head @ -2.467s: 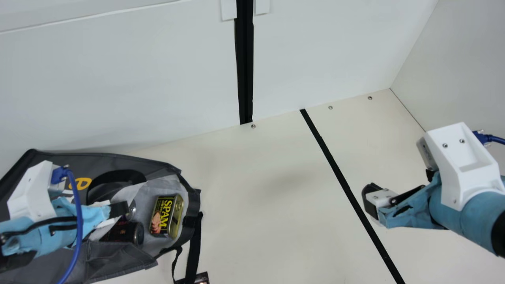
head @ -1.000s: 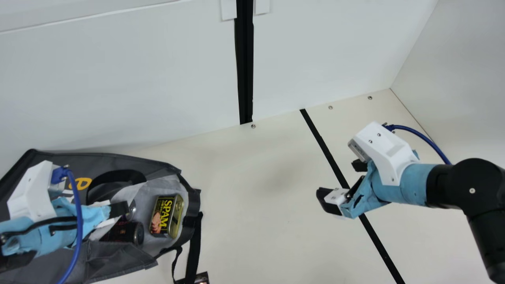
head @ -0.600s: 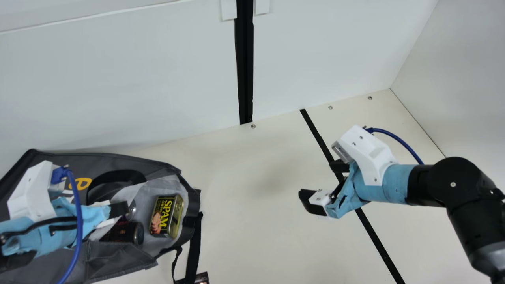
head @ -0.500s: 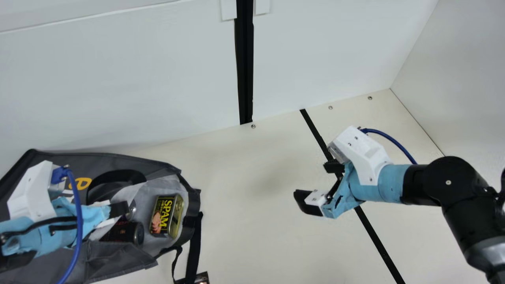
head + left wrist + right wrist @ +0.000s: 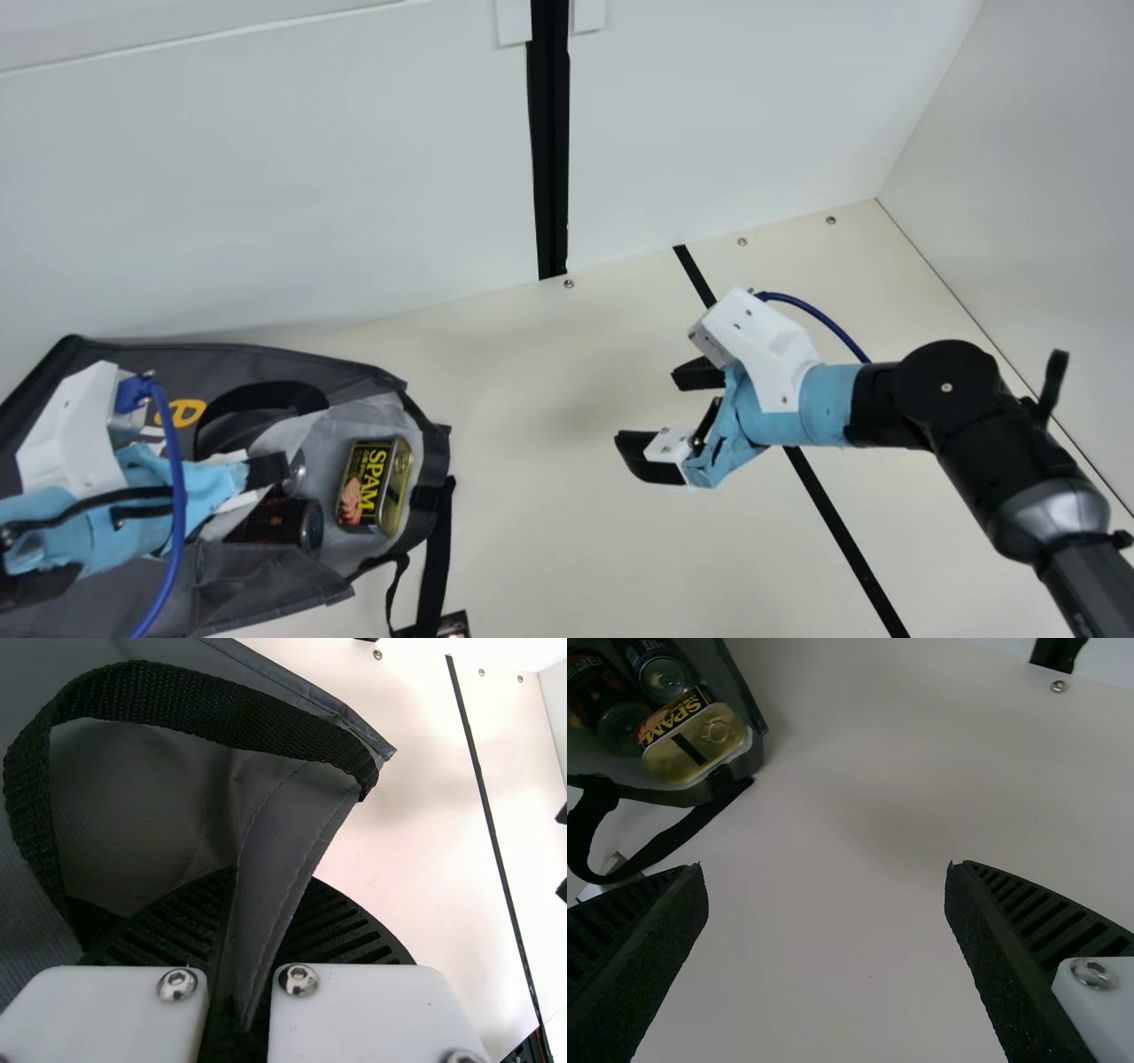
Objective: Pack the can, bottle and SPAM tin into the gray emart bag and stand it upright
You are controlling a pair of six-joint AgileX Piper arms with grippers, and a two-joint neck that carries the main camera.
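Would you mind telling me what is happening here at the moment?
The left gripper holds an edge of the gray bag, which lies open on its side. Inside are the SPAM tin, a cylinder with red markings and another with a silvery end. The right gripper hovers open and empty over the table.

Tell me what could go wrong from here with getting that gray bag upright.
The SPAM tin lies just inside the mouth of the gray bag, which is on its side, so a careless tilt might let it slide out.
The left pincer grips only a thin fold of the bag's fabric, which could slip under the load.
A loose strap trails outside the mouth and might snag on the open right pincer if it comes in there.
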